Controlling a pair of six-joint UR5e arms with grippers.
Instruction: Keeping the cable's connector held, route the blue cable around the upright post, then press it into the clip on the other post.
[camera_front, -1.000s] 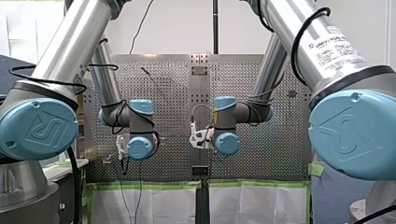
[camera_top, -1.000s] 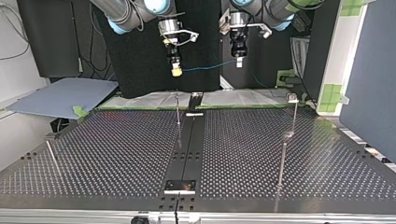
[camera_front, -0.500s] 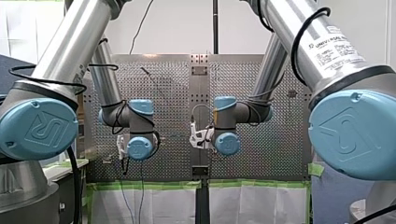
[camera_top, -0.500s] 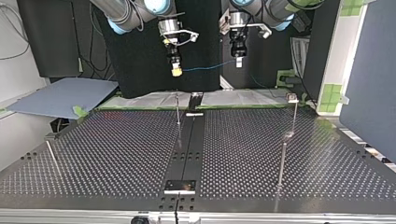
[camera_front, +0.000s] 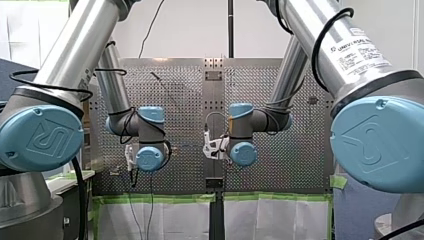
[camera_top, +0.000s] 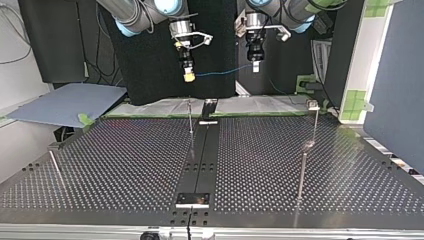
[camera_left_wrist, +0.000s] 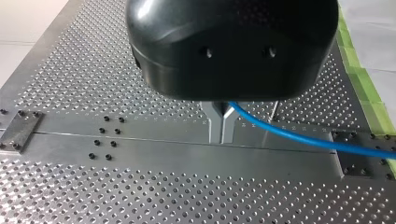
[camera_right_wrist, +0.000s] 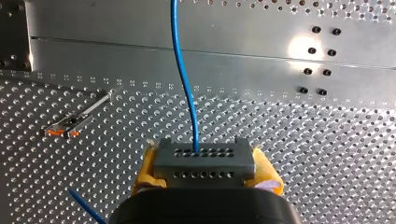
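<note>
In the top view the blue cable hangs taut in the air between my two grippers, above the table's far edge. My right gripper is shut, its yellow pads clamping the grey connector, and the cable runs straight ahead from it. My left gripper has its metal fingers shut on the cable, which trails off to one side. In the top view my right gripper is at the left and my left gripper at the right. A thin upright post stands below my right gripper.
A post with a clip on top stands at the top view's right, with another post nearer the camera. A slanted rod sits at the left edge. A smooth metal strip runs down the middle of the perforated table.
</note>
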